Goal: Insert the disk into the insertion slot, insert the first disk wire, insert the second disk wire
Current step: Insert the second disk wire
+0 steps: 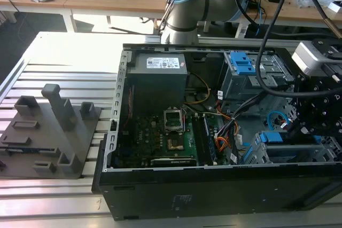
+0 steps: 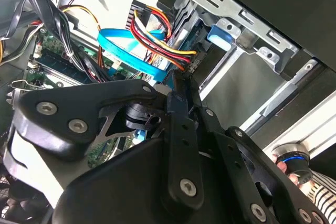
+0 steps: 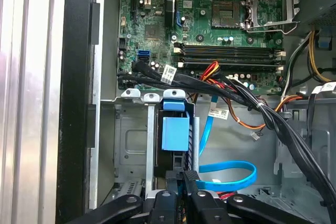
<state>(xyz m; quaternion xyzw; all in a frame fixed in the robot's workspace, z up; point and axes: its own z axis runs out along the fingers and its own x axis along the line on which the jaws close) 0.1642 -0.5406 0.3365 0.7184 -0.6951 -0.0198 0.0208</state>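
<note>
Right now I'm keeping my gripper (image 3: 185,178) closed on a small dark plug at the disk's (image 3: 175,129) rear; disk sitting in the insertion slot (image 3: 131,145) just ahead. Second disk wire (image 3: 231,174) is looping beside me. Wire step underway, I judge; needs a straight push.

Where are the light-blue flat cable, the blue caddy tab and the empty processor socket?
light-blue flat cable (image 3: 231,167): first wrist view, on its flat loop.
blue caddy tab (image 3: 175,134): first wrist view, on its face.
processor socket (image 3: 266,10): first wrist view, on its metal frame.
</note>
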